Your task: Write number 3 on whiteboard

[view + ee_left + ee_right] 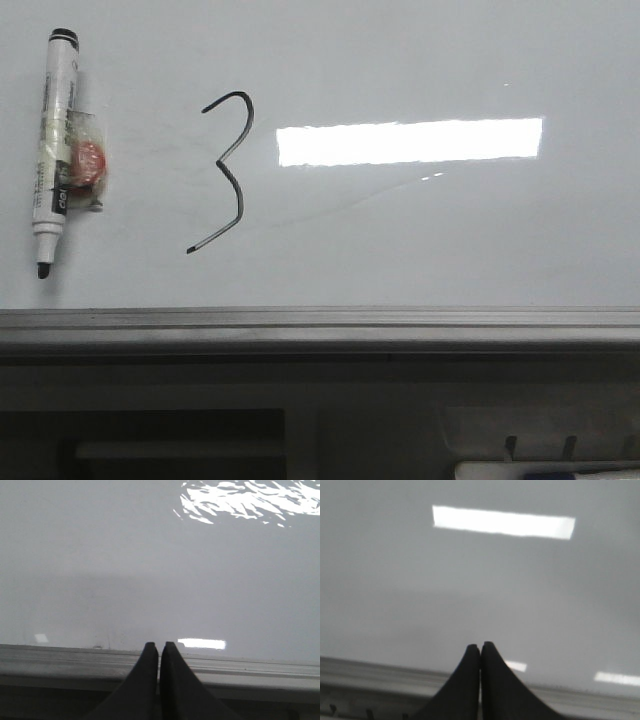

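Nearest you, the grey frame edge (pixel 320 325) borders the whiteboard (pixel 450 240). You see the number 3 (pixel 225 170) drawn left of centre, the marker (pixel 55 150) lying at its nine o'clock. Left gripper (pixel 159 647) and right gripper (pixel 480 647) are both pressed closed, holding nothing.

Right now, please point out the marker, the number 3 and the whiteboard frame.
marker (pixel 54 150), front view, middle of its barrel.
number 3 (pixel 232 178), front view, the stroke's middle bend.
whiteboard frame (pixel 320 322), front view, the grey near edge.
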### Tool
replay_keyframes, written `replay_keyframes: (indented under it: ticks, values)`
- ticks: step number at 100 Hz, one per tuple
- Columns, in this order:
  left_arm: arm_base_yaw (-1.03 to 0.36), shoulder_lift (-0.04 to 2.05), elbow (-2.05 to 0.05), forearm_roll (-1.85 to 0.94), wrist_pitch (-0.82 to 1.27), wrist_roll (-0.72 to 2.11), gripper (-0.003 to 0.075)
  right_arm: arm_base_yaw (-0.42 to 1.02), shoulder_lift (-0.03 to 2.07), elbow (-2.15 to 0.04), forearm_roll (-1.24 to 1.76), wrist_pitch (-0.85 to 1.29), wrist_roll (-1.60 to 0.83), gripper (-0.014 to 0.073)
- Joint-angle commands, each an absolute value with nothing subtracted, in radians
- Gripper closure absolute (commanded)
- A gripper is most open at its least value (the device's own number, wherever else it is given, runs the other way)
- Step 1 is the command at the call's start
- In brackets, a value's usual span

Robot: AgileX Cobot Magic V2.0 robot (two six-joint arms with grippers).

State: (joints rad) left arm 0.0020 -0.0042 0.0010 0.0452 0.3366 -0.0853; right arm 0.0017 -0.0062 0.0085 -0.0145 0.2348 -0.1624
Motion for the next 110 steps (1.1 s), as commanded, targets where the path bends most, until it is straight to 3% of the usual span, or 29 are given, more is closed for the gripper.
replay_keyframes:
  ticks: [1, 110]
  values:
    - [-0.007, -0.028, 0.012, 0.044, 0.289, -0.094, 0.0741, -0.005, -0.026, 0.037, -0.016, 0.255, -0.158, 0.0636]
    - [-0.007, -0.028, 0.012, 0.044, 0.289, -0.094, 0.0741, -0.005, -0.026, 0.037, -0.010, 0.318, -0.158, 0.0636]
